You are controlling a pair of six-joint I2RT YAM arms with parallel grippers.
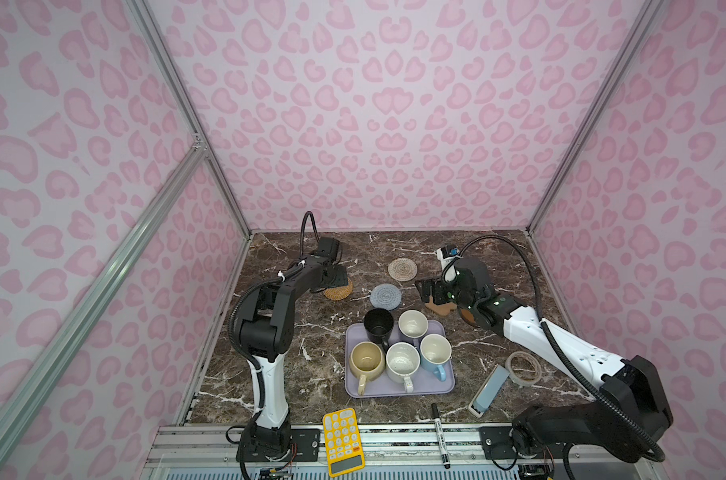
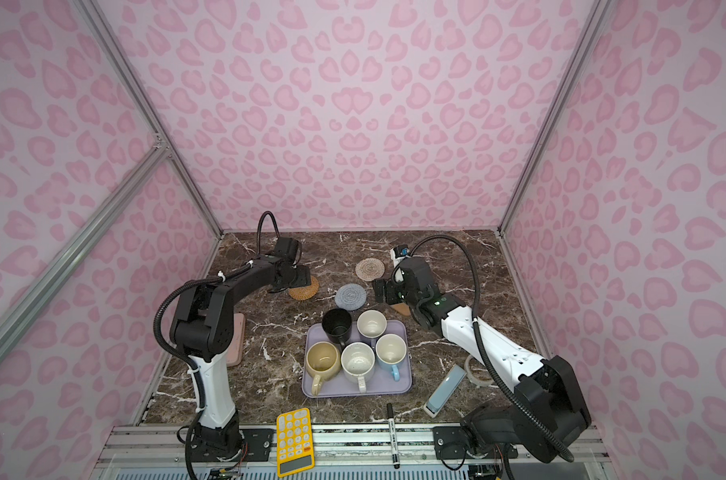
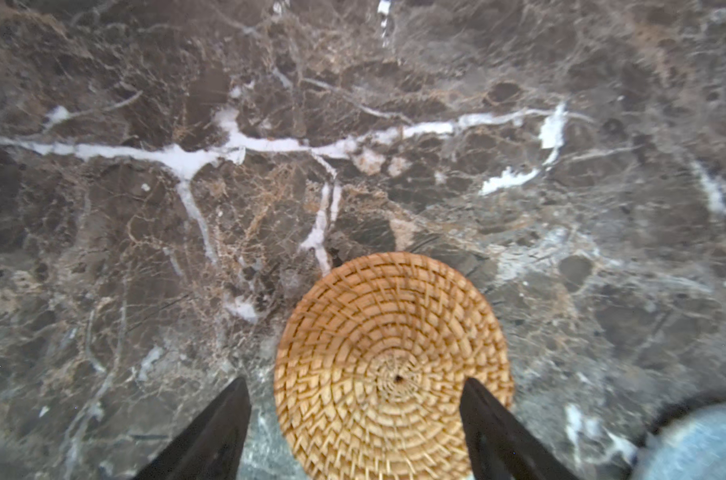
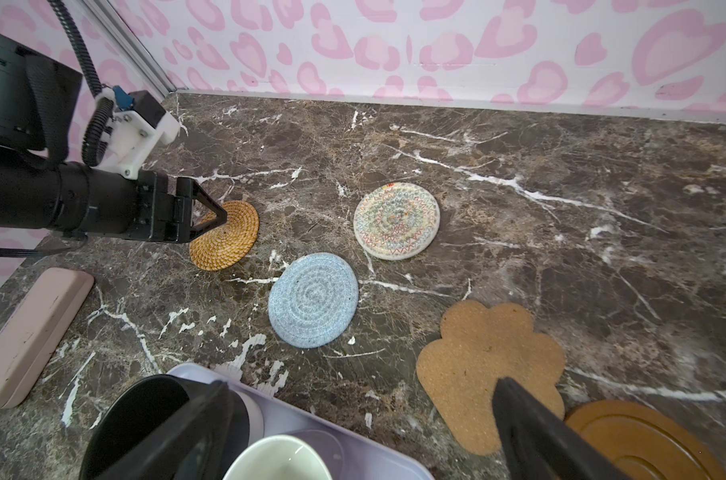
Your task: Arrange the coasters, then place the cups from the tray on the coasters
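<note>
Five cups stand on the lavender tray (image 1: pixel 425 384): black (image 1: pixel 378 325), lavender (image 1: pixel 413 324), beige-yellow (image 1: pixel 366 360), speckled white (image 1: pixel 402 362) and light blue (image 1: pixel 435 353). Behind the tray lie the coasters: orange-tan woven (image 3: pixel 390 365), grey-blue (image 1: pixel 385 296), cream (image 1: pixel 402 269), tan flower (image 4: pixel 486 365) and brown wooden disc (image 4: pixel 644 440). My left gripper (image 3: pixel 354 380) hangs open just over the orange-tan coaster, holding nothing. My right gripper (image 4: pixel 361 384) is open and empty, raised between the tray's far edge and the flower coaster.
A pink oblong case (image 2: pixel 238 338) lies at the left, behind the left arm. A pale tape ring (image 1: pixel 523 368) and a blue-grey box (image 1: pixel 489 388) lie right of the tray. A yellow calculator (image 1: pixel 343 440) and a marker (image 1: pixel 440 434) lie at the front edge.
</note>
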